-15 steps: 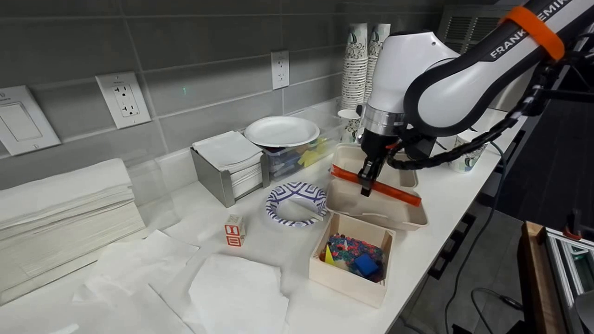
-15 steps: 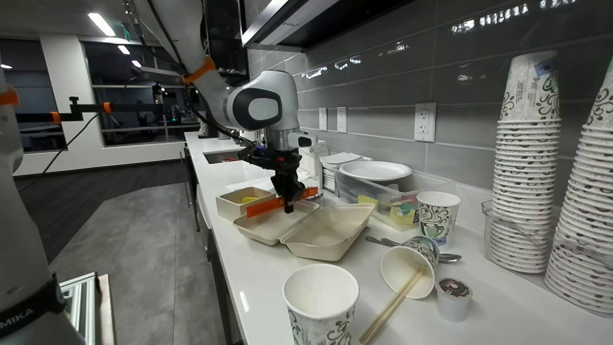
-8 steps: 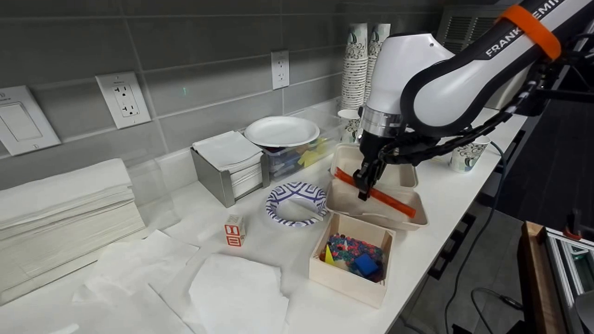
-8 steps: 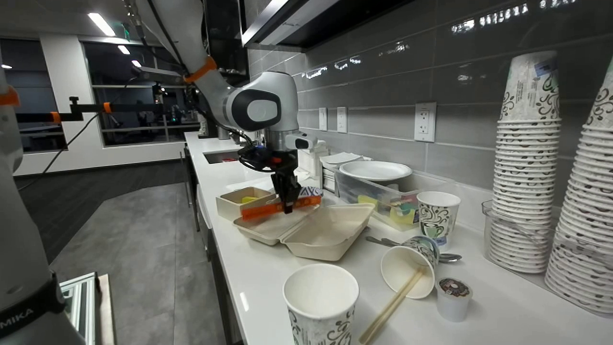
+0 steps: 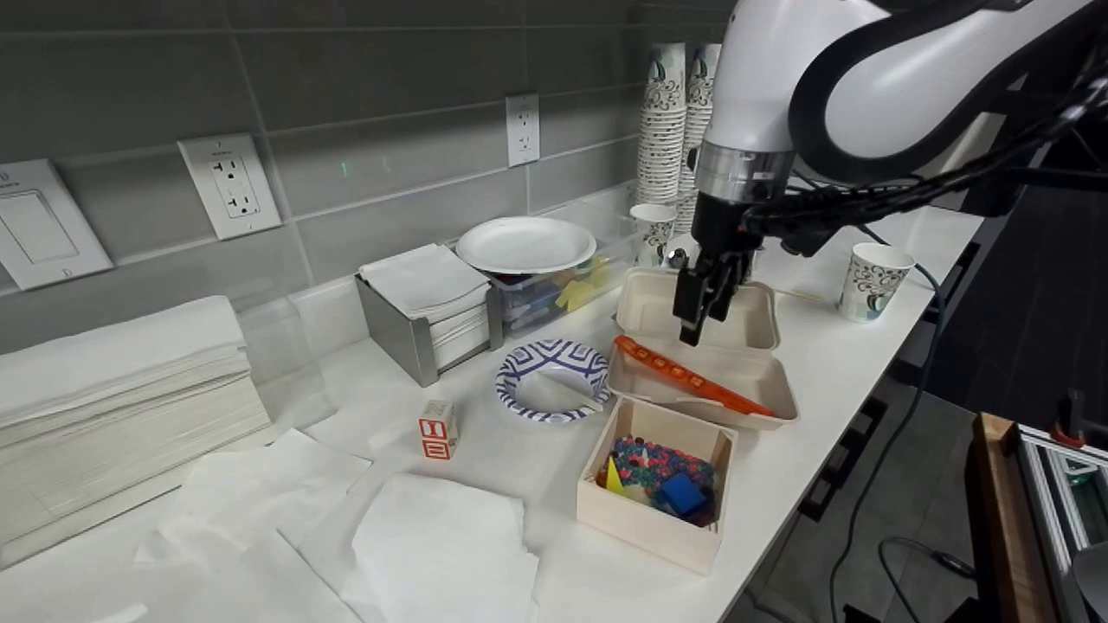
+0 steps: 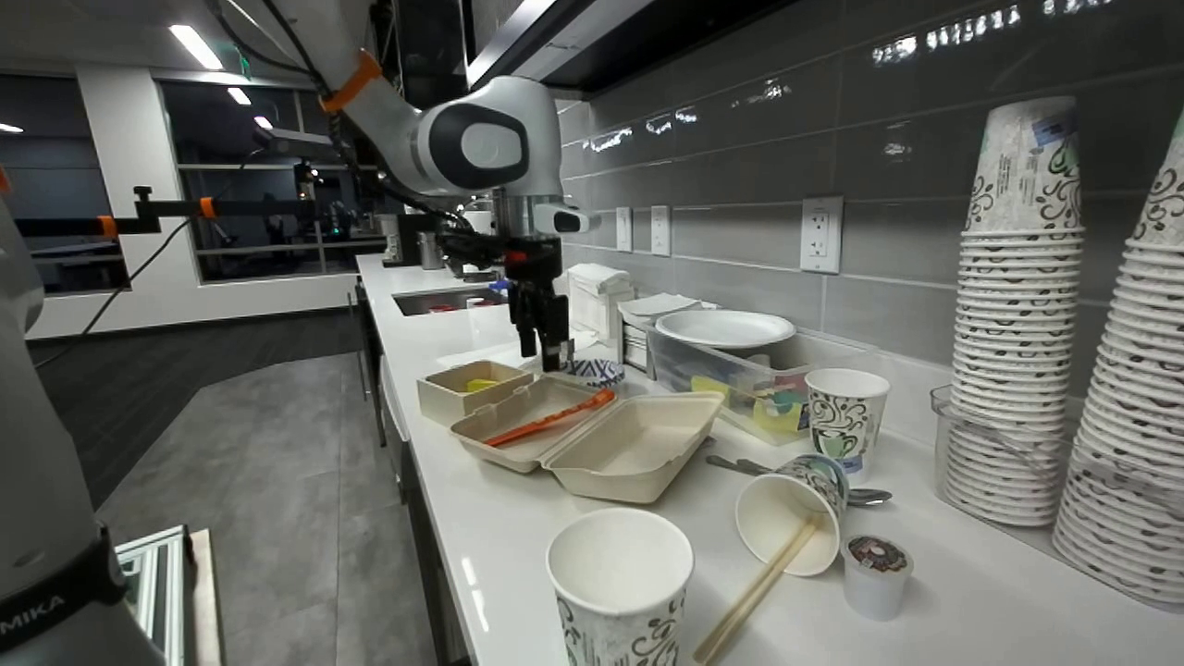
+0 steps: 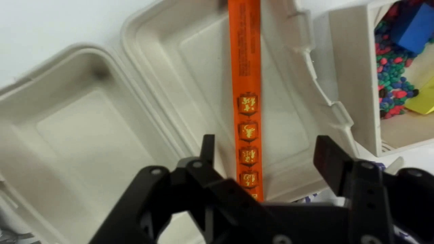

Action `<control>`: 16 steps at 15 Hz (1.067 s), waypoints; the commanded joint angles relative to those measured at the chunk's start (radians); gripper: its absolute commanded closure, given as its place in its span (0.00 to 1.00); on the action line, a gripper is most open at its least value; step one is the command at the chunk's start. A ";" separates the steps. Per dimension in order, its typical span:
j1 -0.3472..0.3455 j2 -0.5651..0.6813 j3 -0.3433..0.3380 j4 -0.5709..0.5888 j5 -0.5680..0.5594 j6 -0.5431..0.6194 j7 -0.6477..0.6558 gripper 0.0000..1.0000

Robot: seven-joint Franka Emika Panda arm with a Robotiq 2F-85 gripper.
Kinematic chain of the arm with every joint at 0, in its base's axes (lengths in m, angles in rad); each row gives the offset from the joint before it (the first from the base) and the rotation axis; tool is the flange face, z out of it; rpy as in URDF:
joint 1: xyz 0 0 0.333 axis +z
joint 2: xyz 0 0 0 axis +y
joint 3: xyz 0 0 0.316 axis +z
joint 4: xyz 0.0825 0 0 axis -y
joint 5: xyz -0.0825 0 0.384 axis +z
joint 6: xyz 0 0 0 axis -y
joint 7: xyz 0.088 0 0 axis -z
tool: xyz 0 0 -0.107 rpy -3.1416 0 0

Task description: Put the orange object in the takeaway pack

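Observation:
The orange object (image 5: 698, 383), a long flat strip with gold characters, lies diagonally in a half of the open takeaway pack (image 5: 755, 374). One end reaches the pack's rim in both exterior views; the strip (image 6: 548, 425) slopes down from there into the tan tray (image 6: 638, 453). Above it hangs my gripper (image 5: 703, 325), apart from the strip. In the wrist view the jaws stand wide, and the orange strip (image 7: 247, 84) passes below the gap of the gripper (image 7: 267, 147) without touching either finger. Its near end is hidden behind the gripper body.
Beside the pack stands a wooden box (image 5: 645, 523) of colourful pebbles and blocks. A patterned bowl (image 5: 554, 410), a napkin holder (image 5: 394, 333) and a clear bin (image 6: 675, 363) sit toward the wall. Paper cups (image 6: 620, 573) and chopsticks (image 6: 757, 592) lie past the pack.
The strip was gripped above the pack and came down into it. My gripper has let it go, opened and risen clear; the strip now rests in the pack.

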 commanded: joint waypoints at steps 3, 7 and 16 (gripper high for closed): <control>0.000 -0.227 0.020 -0.015 -0.037 -0.266 -0.026 0.00; -0.002 -0.351 0.024 -0.020 -0.040 -0.339 -0.065 0.00; -0.009 -0.386 0.024 -0.009 -0.045 -0.318 -0.071 0.00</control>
